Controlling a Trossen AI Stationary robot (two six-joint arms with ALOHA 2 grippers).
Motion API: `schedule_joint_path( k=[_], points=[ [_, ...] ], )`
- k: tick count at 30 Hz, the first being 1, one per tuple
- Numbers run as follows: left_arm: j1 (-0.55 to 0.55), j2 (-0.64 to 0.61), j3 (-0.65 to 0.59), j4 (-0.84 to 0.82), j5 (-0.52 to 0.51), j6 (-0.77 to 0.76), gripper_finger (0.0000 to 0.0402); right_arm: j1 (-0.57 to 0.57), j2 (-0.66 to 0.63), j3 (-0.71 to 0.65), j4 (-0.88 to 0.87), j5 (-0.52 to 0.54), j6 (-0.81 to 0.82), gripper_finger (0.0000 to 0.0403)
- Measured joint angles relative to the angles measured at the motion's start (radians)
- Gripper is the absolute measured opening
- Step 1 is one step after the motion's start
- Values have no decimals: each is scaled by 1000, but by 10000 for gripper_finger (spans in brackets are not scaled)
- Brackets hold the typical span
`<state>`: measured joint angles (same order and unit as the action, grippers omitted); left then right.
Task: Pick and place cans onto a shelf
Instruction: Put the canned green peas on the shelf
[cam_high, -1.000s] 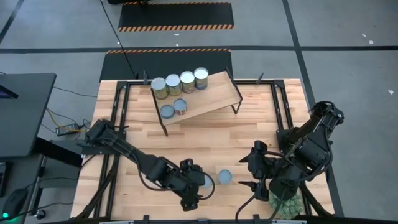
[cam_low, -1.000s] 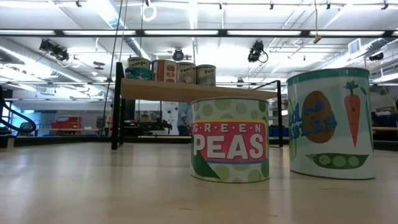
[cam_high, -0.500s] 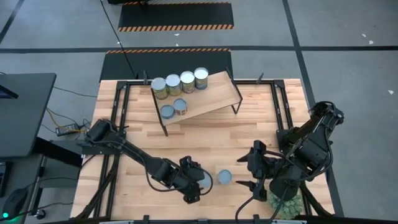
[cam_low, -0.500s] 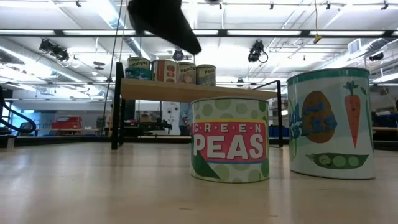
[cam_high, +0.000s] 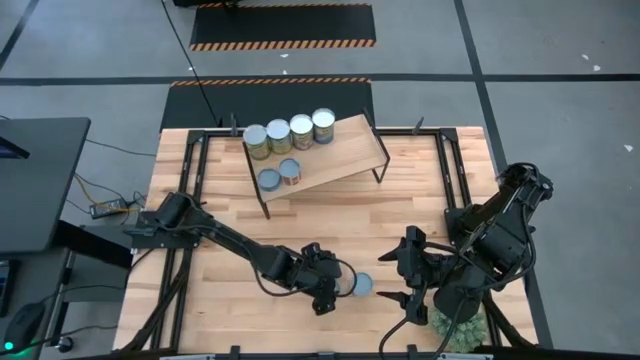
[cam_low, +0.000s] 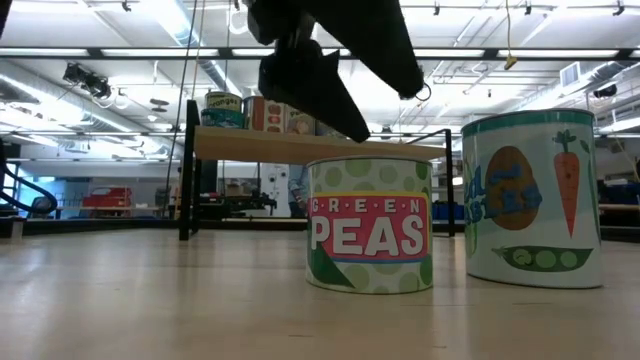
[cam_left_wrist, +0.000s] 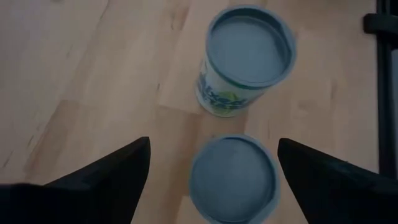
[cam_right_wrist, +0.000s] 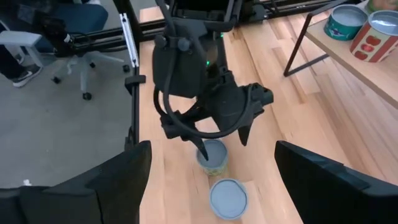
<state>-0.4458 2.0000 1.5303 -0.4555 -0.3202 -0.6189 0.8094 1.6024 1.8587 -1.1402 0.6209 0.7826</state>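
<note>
The left gripper (cam_high: 333, 290) has moved to the right along the near part of the table since half a second ago, and it now hangs directly above the first of the two loose cans. Its two dark fingers (cam_left_wrist: 106, 171) are spread wide, one on each side of the small round tin with the pale blue-grey top (cam_left_wrist: 233, 179), and they do not touch it. In the low view the dark gripper (cam_low: 325, 60) now fills the upper middle, above the "GREEN PEAS" label of this can (cam_low: 369, 238); one second ago nothing of it showed there.

The second loose tin, with the same blue-grey top and a carrot picture on its side (cam_high: 363, 285), stands just beside the first one, and neither of them has shifted.

The right gripper (cam_high: 408, 278) waits near the right front edge with its fingers (cam_right_wrist: 99, 180) wide apart, in the same place as before. Near it, at the table corner, lies the spiky green plant ball (cam_high: 462, 325).

The light wood shelf on thin black legs (cam_high: 345, 150) stands at the far side of the table. Four cans in a row (cam_high: 290, 133) rest on its back edge, and two more cans (cam_high: 280, 175) stand at its front left part, all unchanged.
</note>
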Motion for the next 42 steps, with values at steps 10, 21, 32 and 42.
schedule_joint_path(
  k=[10, 21, 32, 42],
  points=[
    [-5, 76, 0, 85, 54, 3, 357, 1, 0, 0, 3, 0, 3, 348],
    [-35, 108, 0, 39, 28, 42, 357, 1, 0, 0, 2, -4, 2, 348],
    [-46, 144, 0, 52, 52, 59, 357, 1, 0, 0, 4, -3, 3, 348],
    [-46, 164, 0, 84, 96, 63, 329, 0, 0, 0, 8, -3, 3, 348]
  ],
)
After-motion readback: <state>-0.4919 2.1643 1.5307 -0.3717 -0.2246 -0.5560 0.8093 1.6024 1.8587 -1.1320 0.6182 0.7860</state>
